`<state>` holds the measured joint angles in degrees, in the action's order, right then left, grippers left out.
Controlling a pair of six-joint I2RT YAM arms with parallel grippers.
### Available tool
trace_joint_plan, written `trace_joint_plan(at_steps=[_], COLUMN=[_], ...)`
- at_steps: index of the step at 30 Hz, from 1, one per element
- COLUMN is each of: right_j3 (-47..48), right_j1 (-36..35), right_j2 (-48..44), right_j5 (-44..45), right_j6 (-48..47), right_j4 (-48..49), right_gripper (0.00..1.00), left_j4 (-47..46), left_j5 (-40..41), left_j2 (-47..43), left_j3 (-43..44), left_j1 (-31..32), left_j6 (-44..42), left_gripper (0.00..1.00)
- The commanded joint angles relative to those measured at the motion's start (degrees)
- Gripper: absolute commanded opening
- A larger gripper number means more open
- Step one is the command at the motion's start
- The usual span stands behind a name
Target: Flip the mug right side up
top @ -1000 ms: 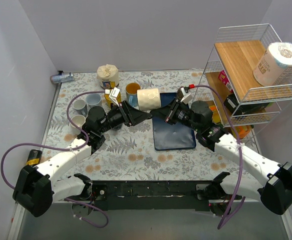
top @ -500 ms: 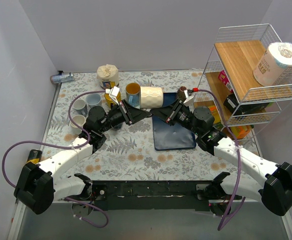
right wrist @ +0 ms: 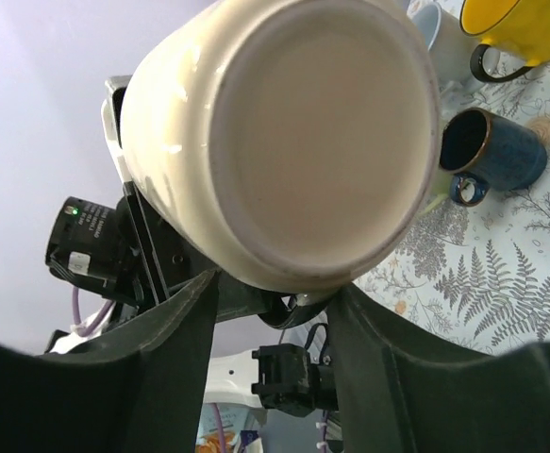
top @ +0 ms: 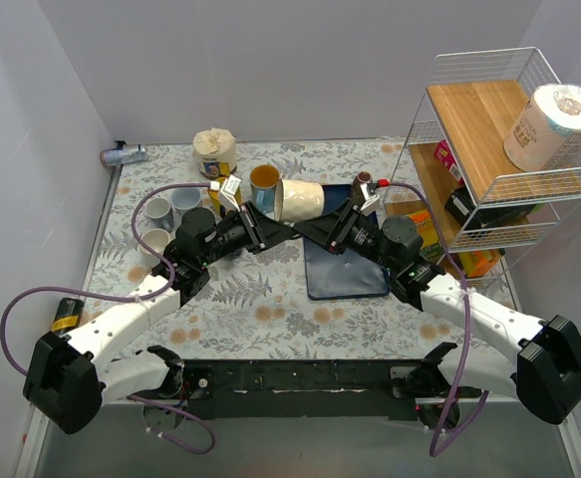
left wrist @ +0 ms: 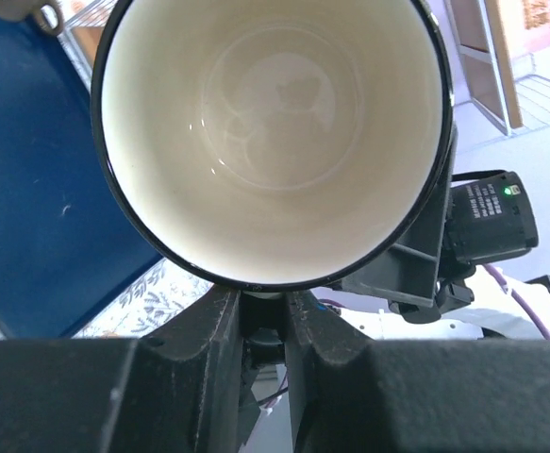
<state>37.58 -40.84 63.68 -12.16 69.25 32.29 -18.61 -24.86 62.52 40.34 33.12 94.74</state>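
Observation:
A cream mug [top: 300, 199] with a dark rim hangs in the air over the back middle of the table, tilted on its side with the mouth toward the left. My left gripper [top: 270, 227] is shut on its rim. The left wrist view looks straight into the empty mug [left wrist: 275, 132], with the gripper [left wrist: 263, 304] pinching the lower rim. My right gripper [top: 317, 227] is at the mug's base. The right wrist view shows the flat bottom of the mug [right wrist: 322, 142], and the gripper's [right wrist: 275, 291] jaws stand wide apart under it, their tips in view at the mug's lower edge.
A blue mat [top: 345, 269] lies below the mug. Behind stand a yellow mug [top: 263, 179], a dark blue mug [right wrist: 491, 151], grey cups [top: 160, 211] and a tub [top: 213, 149]. A wire rack [top: 509, 149] with a paper roll [top: 554, 124] stands at the right.
The mug has turned from lying level to tilted, its mouth swinging left and down. Both grippers have shifted slightly with it.

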Motion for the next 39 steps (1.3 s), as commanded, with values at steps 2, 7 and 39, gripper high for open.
trace_joint_plan(at_steps=[2,7,39], right_j3=[1.0,2.2,9.4], right_j1=[-0.5,-0.5,-0.5], right_j2=[0.0,-2.7,-9.2], right_j5=[-4.6,-0.8,15.8], right_j6=[0.4,-5.3,-35.5], right_j4=[6.9,-6.2,-41.3], right_gripper=[0.58,0.69,0.80], left_j4=[11.6,22.2,36.2], left_j5=[8.1,13.3,48.4], left_j2=[-1.4,1.4,28.6], left_j3=[5.0,9.5,23.7], left_j1=[-0.3,-0.3,4.8], left_j6=[-3.9,-8.2,-20.5], left_gripper=[0.00,0.00,0.00])
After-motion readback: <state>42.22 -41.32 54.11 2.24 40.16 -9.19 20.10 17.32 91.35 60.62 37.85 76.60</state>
